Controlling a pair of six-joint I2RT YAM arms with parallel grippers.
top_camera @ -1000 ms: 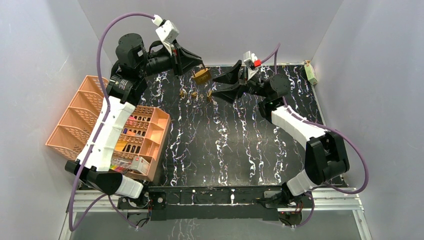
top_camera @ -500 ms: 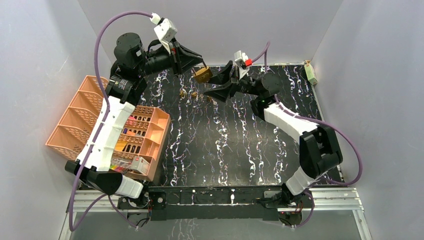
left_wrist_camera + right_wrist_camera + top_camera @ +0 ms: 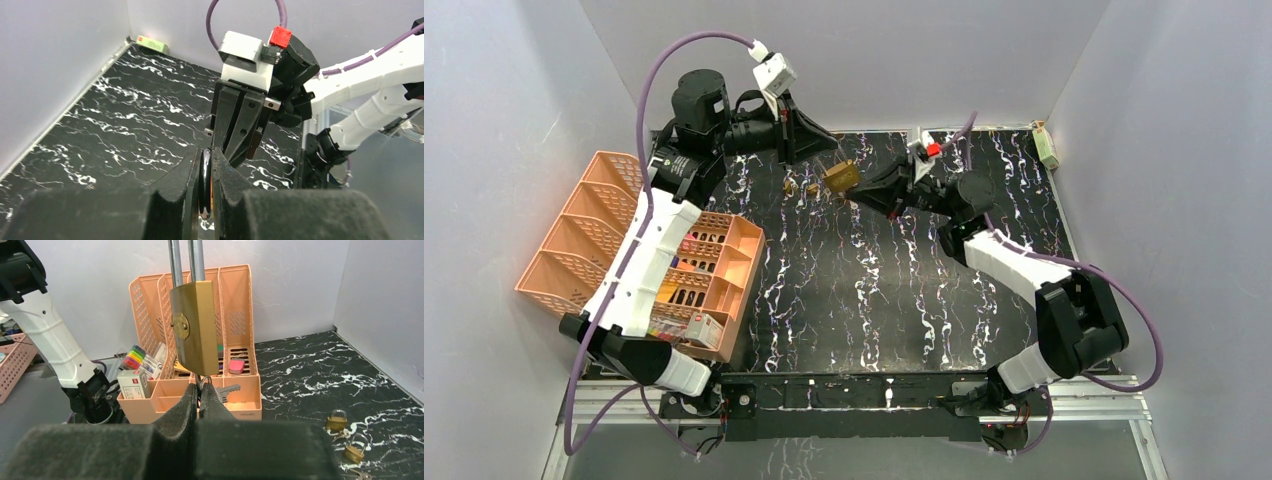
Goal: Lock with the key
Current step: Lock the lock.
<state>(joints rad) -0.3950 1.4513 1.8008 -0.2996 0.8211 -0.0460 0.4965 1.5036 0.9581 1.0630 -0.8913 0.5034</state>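
A brass padlock [image 3: 842, 176] hangs in the air over the back of the table. My left gripper [image 3: 832, 160] is shut on its steel shackle [image 3: 205, 182], which shows edge-on between the fingers. In the right wrist view the padlock body [image 3: 195, 332] hangs upright from two shackle bars [image 3: 185, 260]. My right gripper [image 3: 199, 389] is shut right under the padlock's bottom on the key, which is mostly hidden between the pads. A second key [image 3: 229, 388] on the same ring sticks out to the right. In the top view the right gripper [image 3: 861, 188] meets the padlock from the right.
An orange desk organiser [image 3: 584, 245] holding pens and small boxes stands at the left edge. Small brass padlocks [image 3: 812, 188] lie on the black marbled table [image 3: 874, 290] below the held one, two of them also in the right wrist view [image 3: 338, 420]. A small green-and-white box [image 3: 1046, 145] sits in the back right corner.
My right gripper came in to the padlock's bottom and went from wide open to shut. The left gripper shifted the padlock a little right and down.
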